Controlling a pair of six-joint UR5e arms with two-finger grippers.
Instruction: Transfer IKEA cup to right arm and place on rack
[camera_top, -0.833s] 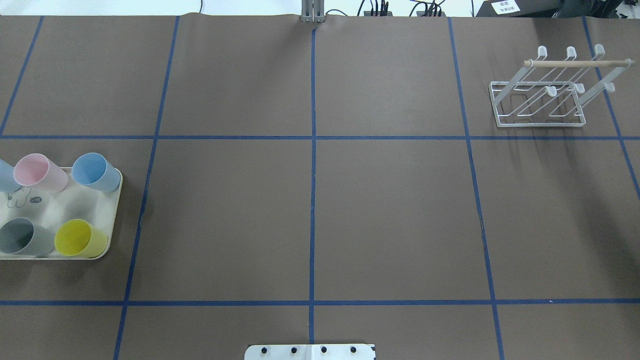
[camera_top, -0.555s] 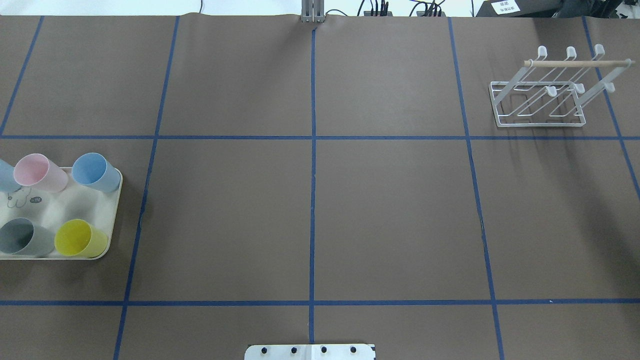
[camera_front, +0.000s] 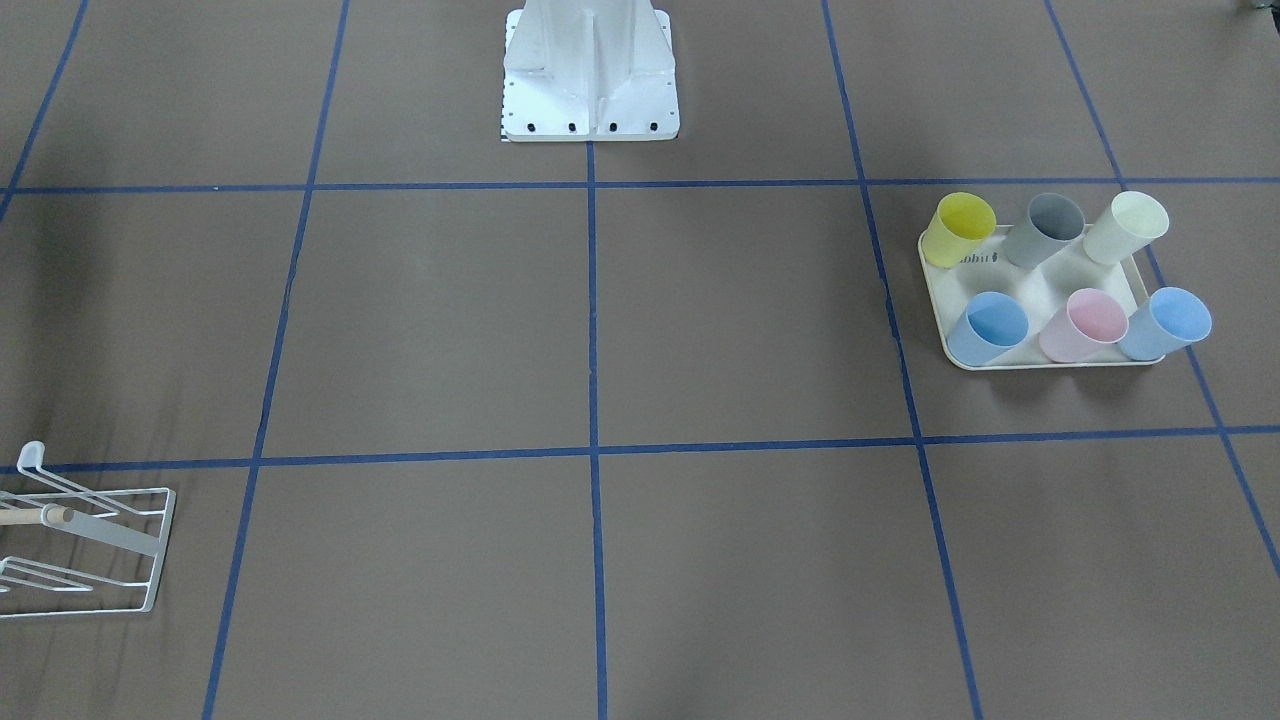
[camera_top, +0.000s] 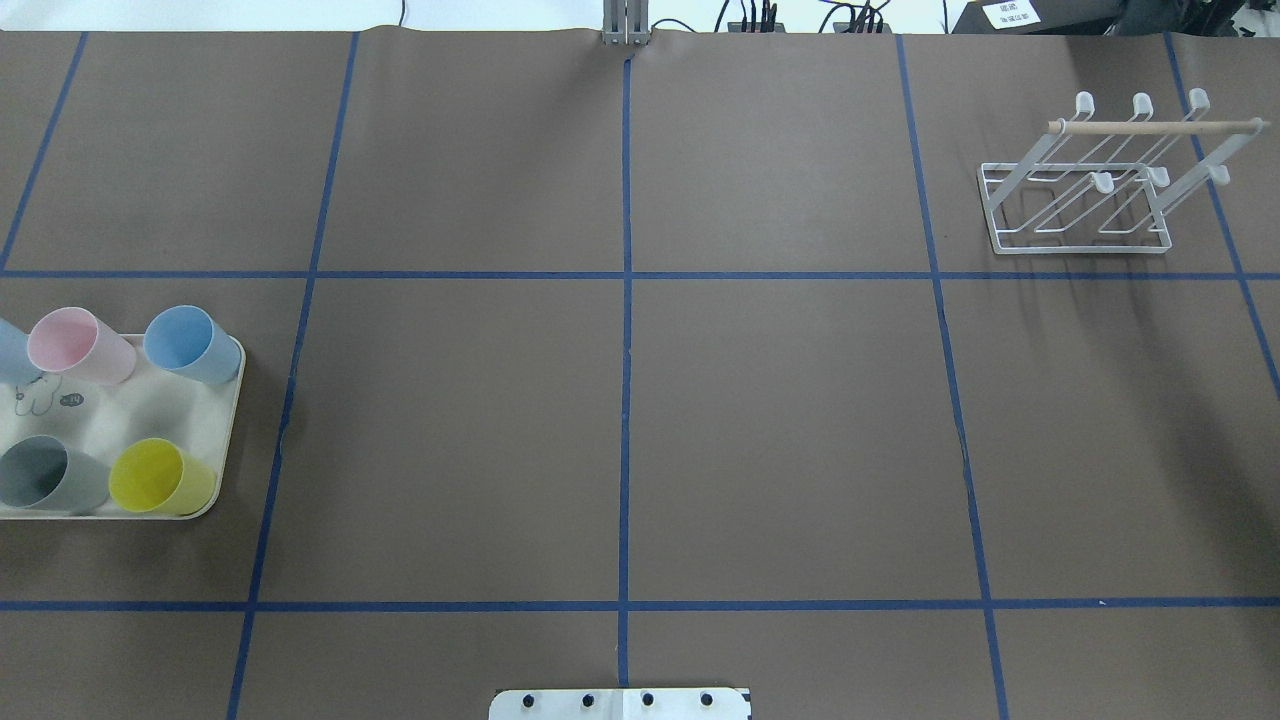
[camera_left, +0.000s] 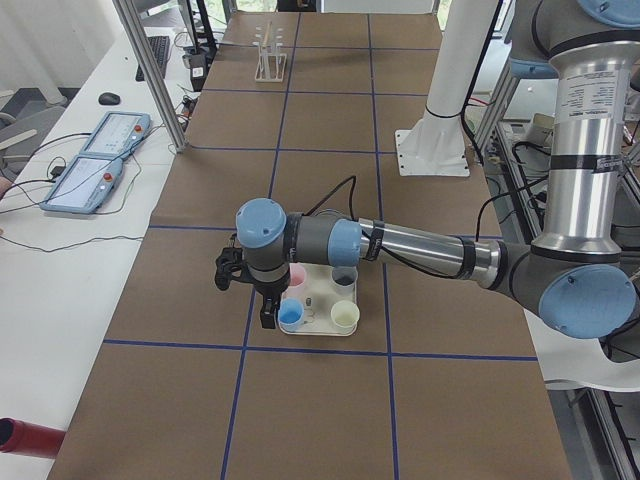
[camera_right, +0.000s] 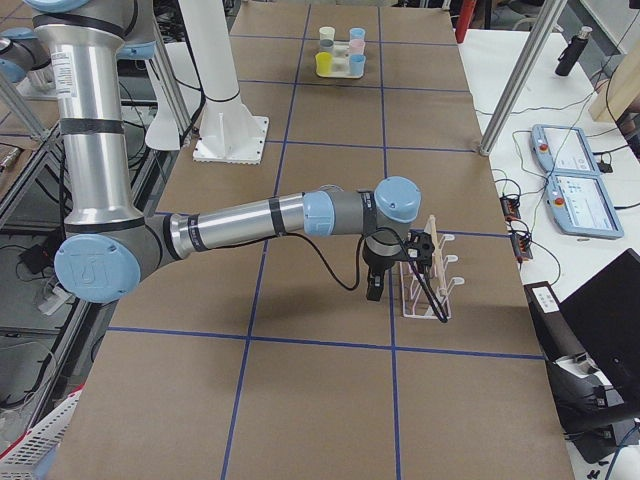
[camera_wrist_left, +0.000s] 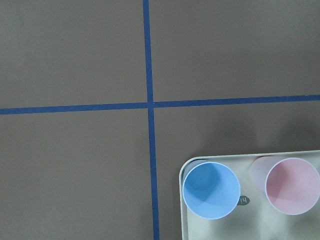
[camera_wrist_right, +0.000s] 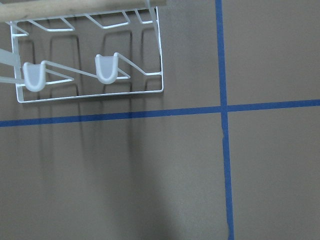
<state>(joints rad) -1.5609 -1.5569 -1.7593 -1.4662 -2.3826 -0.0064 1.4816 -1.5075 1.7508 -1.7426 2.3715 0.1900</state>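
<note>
Several IKEA cups stand on a cream tray (camera_front: 935, 300) on my left side: yellow (camera_front: 957, 228), grey (camera_front: 1045, 230), cream (camera_front: 1127, 227), pink (camera_front: 1085, 324) and two blue ones. My left gripper (camera_left: 268, 318) hovers over the tray's corner; I cannot tell if it is open. Its wrist view shows a blue cup (camera_wrist_left: 211, 190) and the pink cup (camera_wrist_left: 292, 186) below. The white wire rack (camera_top: 1080, 205) with its wooden dowel stands far right, empty. My right gripper (camera_right: 372, 290) hangs beside the rack (camera_right: 430, 275); whether it is open I cannot tell.
The brown table is marked with a blue tape grid. The white robot base plate (camera_top: 620, 703) is at the near middle edge. A side bench with two teach pendants (camera_left: 95, 160) and metal frame posts (camera_left: 150, 70) runs along the far side.
</note>
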